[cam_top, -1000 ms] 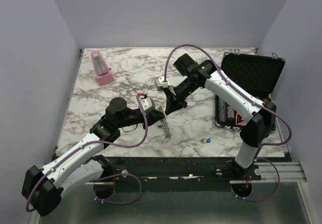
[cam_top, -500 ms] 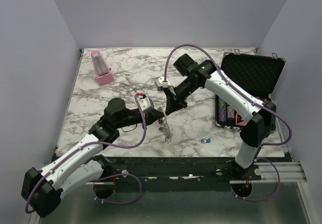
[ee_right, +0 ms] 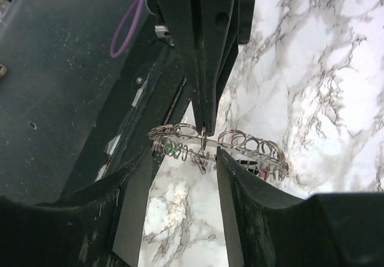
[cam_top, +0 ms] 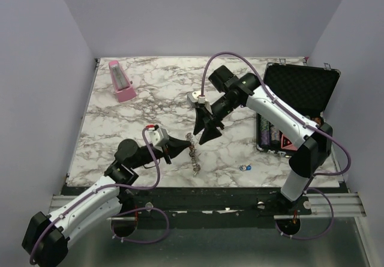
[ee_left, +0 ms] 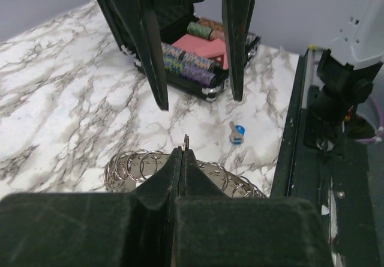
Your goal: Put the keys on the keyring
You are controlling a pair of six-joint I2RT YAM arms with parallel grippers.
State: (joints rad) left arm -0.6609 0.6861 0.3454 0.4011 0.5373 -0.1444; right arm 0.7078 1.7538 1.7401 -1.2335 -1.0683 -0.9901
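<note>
Marble desk [cam_top: 120,117] lies beneath the keyring [ee_right: 240,140], pinched in the fully closed left end effector [ee_left: 182,153]; the right end effector [ee_right: 183,159] is spread beside it, empty. With the ring presented, fetching the blue key [ee_left: 236,133] is judged next.

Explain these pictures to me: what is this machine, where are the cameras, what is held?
Two robot arms are bolted at the near edge of a marble table. One picture looks down from above; the other two come from a camera on each wrist. The left tool is shut on the keyring, keys dangling from it. The right tool is open close by, holding nothing. On the table lie a blue key, a pink wedge-shaped object and an open black case of chips.
</note>
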